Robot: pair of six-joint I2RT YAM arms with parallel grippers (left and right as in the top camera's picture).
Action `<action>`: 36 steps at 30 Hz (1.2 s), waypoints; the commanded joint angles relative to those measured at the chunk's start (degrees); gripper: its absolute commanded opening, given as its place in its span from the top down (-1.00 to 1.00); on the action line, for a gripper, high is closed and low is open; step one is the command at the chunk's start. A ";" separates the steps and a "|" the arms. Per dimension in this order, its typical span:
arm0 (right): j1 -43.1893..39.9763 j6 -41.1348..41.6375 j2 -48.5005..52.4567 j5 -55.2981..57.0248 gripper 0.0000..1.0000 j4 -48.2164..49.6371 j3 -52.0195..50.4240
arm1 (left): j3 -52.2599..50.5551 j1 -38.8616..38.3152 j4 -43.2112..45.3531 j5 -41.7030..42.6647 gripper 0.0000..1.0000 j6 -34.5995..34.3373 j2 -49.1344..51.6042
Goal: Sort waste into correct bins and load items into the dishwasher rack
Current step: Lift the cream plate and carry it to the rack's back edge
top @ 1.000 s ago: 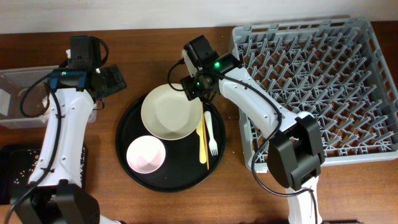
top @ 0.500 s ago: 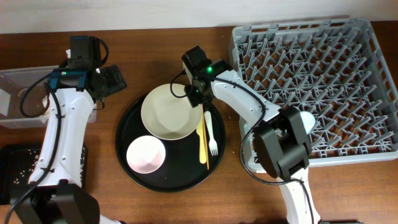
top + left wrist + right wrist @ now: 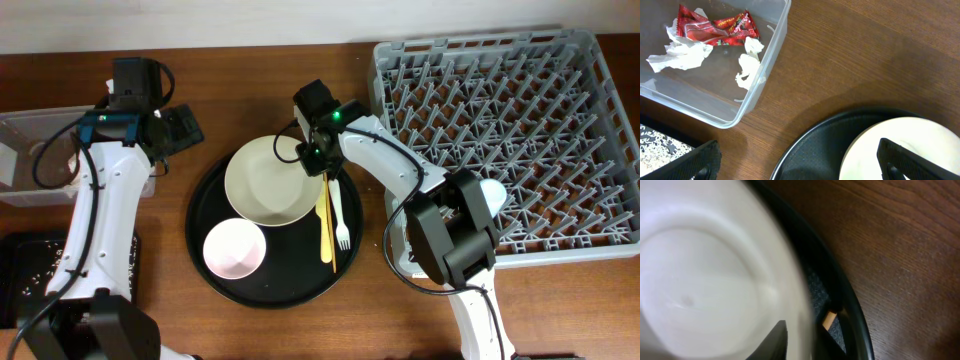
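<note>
Plate-loading step: the jaws of the right gripper (image 3: 313,153) pinch the far-right rim of the plate (image 3: 262,185), which lies in the round black tray (image 3: 205,262). Next, it likely needs lifting and standing between the pegs of the rack (image 3: 500,130) on the right. The left gripper (image 3: 176,130) idles, jaws wide apart.

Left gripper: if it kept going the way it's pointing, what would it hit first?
Probably the wooden table, beside the rim of the round black tray holding the plate. The open left gripper points down there; depth is unclear, so it might clip the tray instead.
</note>
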 commanded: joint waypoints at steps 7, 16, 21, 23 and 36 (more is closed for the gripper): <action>-0.76 0.15 -2.19 -5.31 0.92 -0.42 6.14 | -0.33 0.13 0.02 -0.63 -0.99 -0.57 0.13; -16.17 -2.08 -24.55 10.01 0.92 -25.92 23.12 | -0.33 0.13 0.02 -0.63 -0.99 -0.57 0.13; -44.28 4.13 -37.11 37.90 0.92 -32.30 23.08 | -0.33 0.13 0.02 -0.63 -0.99 -0.57 0.13; -51.49 5.57 -35.65 42.32 0.92 -27.19 23.06 | -0.33 0.13 0.02 -0.63 -0.99 -0.57 0.13; -43.56 -47.69 -9.31 56.48 0.92 24.00 17.79 | -0.33 0.13 0.02 -0.63 -0.99 -0.55 0.13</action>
